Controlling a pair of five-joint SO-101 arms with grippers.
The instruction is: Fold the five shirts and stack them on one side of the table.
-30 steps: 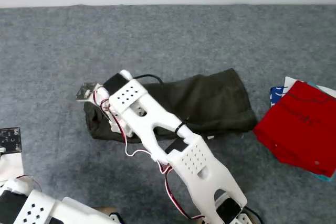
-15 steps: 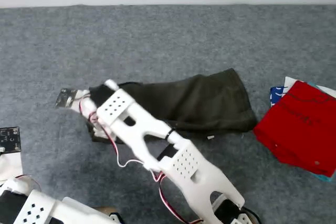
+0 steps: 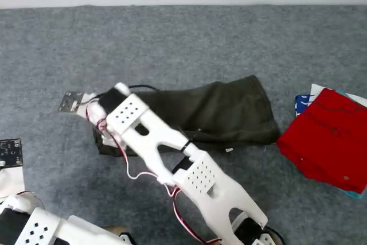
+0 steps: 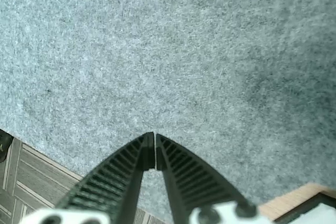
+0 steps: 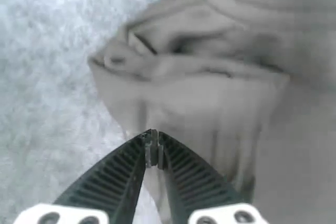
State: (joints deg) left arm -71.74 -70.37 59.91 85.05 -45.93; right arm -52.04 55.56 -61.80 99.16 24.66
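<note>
Fingers [image 5: 122, 170] of the right gripper [image 5: 151, 150] are pressed together at the bunched end of the dark olive shirt [image 3: 223, 110], which stretches away from them across the grey counter [image 3: 183, 38]. Just past its far end, a red shirt [image 3: 327, 139] tops a folded stack. The left gripper [image 4: 155, 153] has its fingers together over bare counter.

- Shirt [image 3: 223, 110]: lies across the middle of the tabletop [image 3: 183, 38], its length running left to right.
- Stack of folded shirts [image 3: 330, 139]: at the right edge, touching the shirt's right end.
- Right arm [image 3: 172, 153]: reaches from the near edge over the shirt's left end, with the right gripper [image 5: 152, 149] at that end.
- Left arm [image 3: 34, 228]: at the near left corner, with the left gripper [image 4: 155, 150] above bare tabletop beside an edge.
</note>
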